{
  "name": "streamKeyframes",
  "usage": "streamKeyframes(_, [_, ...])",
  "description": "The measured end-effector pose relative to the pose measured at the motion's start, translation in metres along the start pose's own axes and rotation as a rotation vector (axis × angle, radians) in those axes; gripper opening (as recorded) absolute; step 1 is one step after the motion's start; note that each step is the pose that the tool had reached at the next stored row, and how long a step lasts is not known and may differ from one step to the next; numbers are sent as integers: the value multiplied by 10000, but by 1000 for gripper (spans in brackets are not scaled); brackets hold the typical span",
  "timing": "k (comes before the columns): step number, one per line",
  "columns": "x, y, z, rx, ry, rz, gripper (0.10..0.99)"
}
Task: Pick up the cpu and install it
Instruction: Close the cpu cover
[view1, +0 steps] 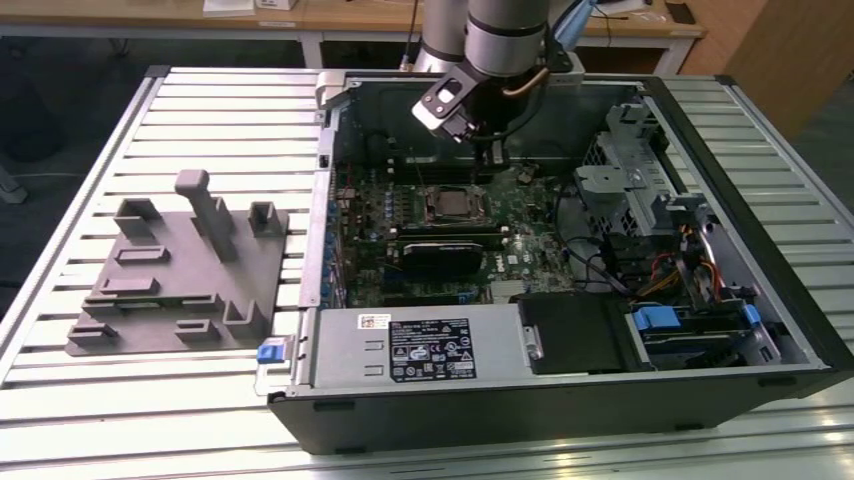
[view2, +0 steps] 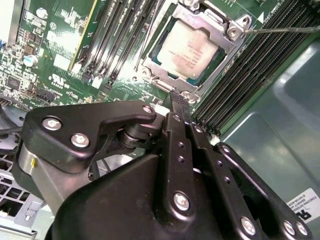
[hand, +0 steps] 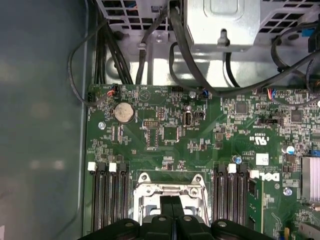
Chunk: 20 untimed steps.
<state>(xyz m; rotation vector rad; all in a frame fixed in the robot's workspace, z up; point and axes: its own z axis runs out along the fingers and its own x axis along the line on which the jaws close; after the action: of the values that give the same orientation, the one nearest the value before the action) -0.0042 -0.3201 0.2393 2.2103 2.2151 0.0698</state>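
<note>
While the one square cpu lies flat, metal top up, inside the one socket frame, the gripper hangs near it, fingers pressed together, holding nothing.

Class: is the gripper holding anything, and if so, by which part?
Nothing is held. The gripper is shut with nothing between its fingers, and the cpu lies in its socket on the motherboard, apart from them.

Bright, even light falls on the ribbed silver metal tabletop in the exterior view. The silvery-white square cpu shows soft glare in the second wrist view.
</note>
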Motion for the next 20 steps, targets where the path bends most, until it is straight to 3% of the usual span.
streamKeyframes(11, [0, -104, 32, 1, 0, -1, 106])
streamKeyframes(20, [-2, -322, 127, 0, 0, 0, 106])
